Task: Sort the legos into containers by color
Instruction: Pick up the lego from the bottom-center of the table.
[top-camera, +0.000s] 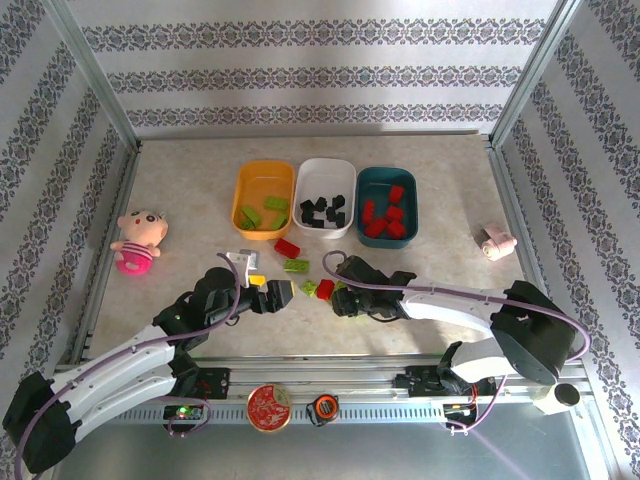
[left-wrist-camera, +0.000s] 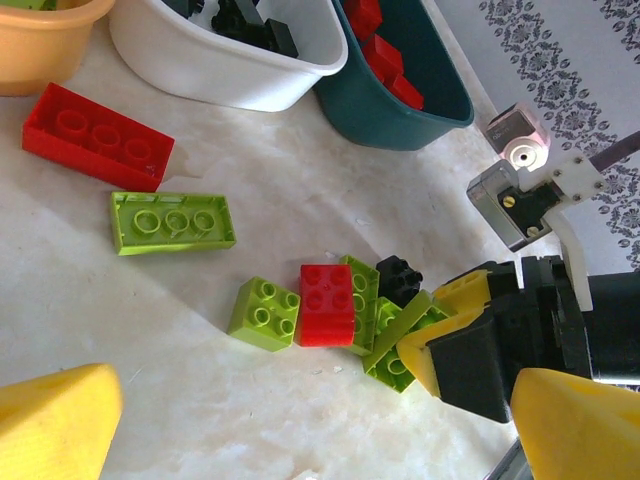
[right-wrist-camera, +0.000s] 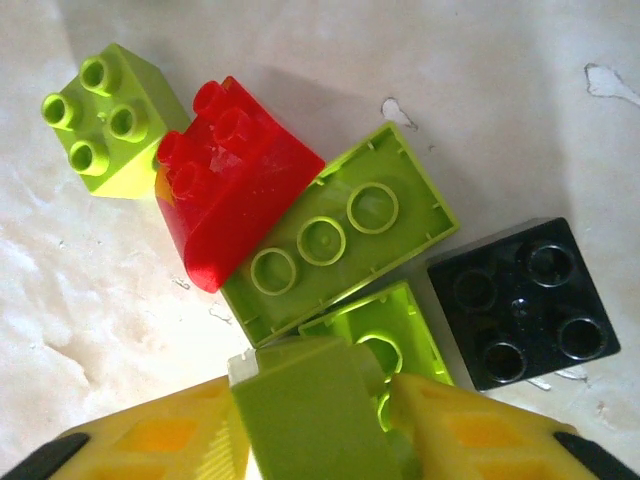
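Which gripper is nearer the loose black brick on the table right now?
Right. The right gripper is at the black brick's side, gripping a green brick next to it; the left gripper hangs open farther off on the other side.

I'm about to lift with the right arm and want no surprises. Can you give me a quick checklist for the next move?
1. Lime brick between the right end effector fingers: ok, fingers sit against both sides.
2. Grip free of neighbours: cannot tell; a second lime brick lies touching the held one.
3. Orange-yellow bin holds lime pieces and has room left: ok.
4. Left end effector open, touching no brick: ok.
5. Route to that bin: cannot tell; the left end effector sits close beside it.
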